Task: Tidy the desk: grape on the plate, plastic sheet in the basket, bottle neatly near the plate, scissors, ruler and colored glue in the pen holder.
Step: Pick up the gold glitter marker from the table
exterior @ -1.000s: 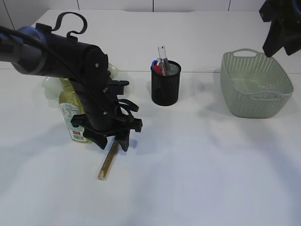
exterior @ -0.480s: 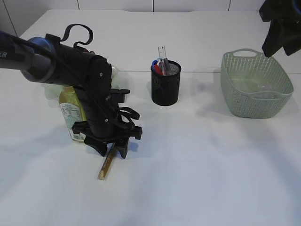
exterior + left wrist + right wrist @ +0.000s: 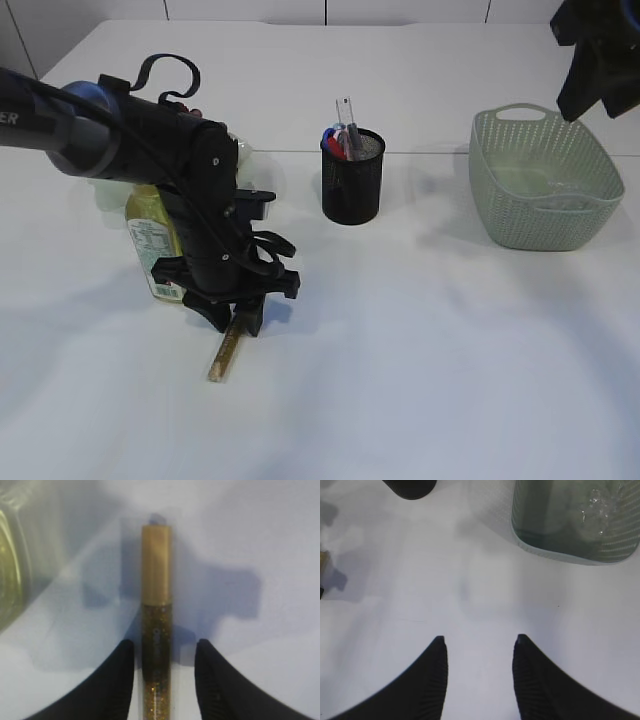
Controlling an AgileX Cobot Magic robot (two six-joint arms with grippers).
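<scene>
Furthest left, the bottle (image 3: 150,245) of yellow-green liquid stood upright just in front of the plate (image 3: 104,190), which was mostly hidden behind my left arm; I could not tell whether the grape lay on it. Just right of the bottle I had the left gripper (image 3: 232,318) down at the table, straddling the gold glitter glue stick (image 3: 156,630). In the left wrist view its fingers (image 3: 112,680) sat either side of the tube with a thin gap on each side, so I judged them partly open and not yet clamped on it.

At the centre, the black mesh pen holder (image 3: 352,176) already held several items, among them what looked like a clear ruler and red and blue handles. On the right, the green basket (image 3: 545,180) had clear plastic sheet (image 3: 600,510) lying in it. The right gripper (image 3: 479,652) hung above bare table near the basket, half open and empty.

By my reckoning, the glue was the only piece left to put away.
</scene>
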